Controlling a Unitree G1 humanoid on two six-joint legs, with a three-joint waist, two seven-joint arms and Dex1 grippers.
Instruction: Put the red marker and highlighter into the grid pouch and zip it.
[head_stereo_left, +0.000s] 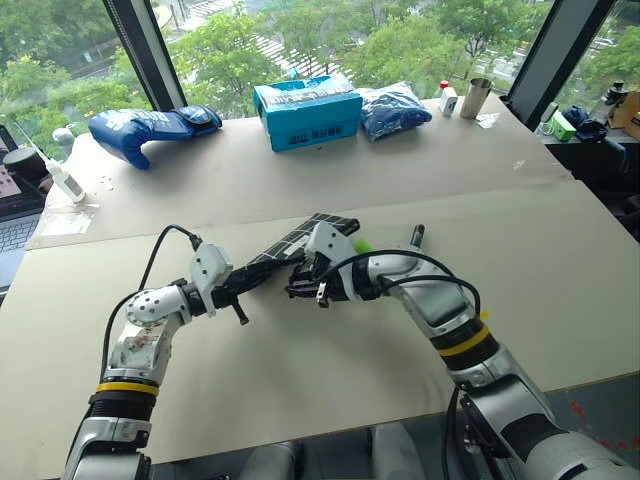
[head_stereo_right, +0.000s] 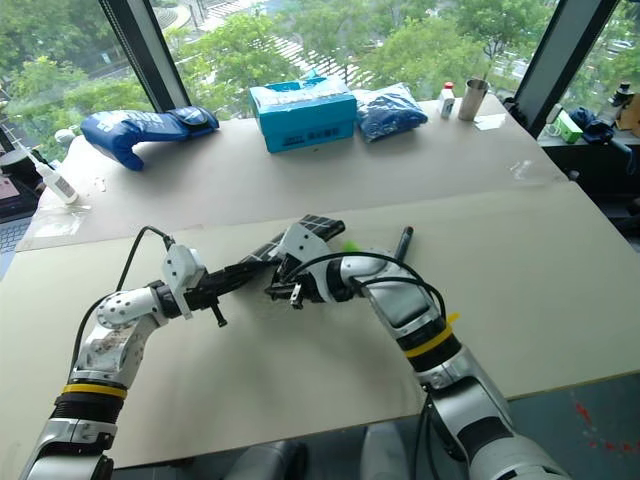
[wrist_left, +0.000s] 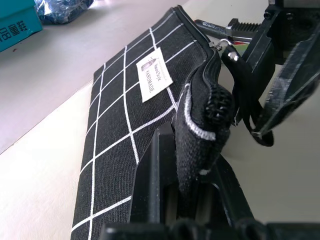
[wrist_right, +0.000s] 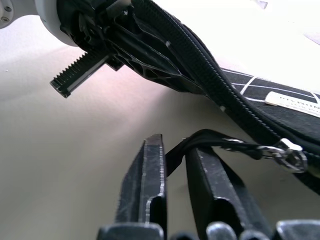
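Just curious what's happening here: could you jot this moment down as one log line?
left tool: shut on grid pouch corner | right tool: fingers around zipper pull strap | highlighter, red marker: on table beyond pouch

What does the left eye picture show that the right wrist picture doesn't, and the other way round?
Left eye view: the teal box, the cup, the highlighter and the marker on the table. Right wrist view: the zip strap lying between the right fingers, and its metal ring. Both: the pouch, pinched by the left gripper.

Left gripper (head_stereo_left: 262, 272) clamped shut, pointing level toward the right gripper (head_stereo_left: 297, 283), whose jaws stand slightly parted
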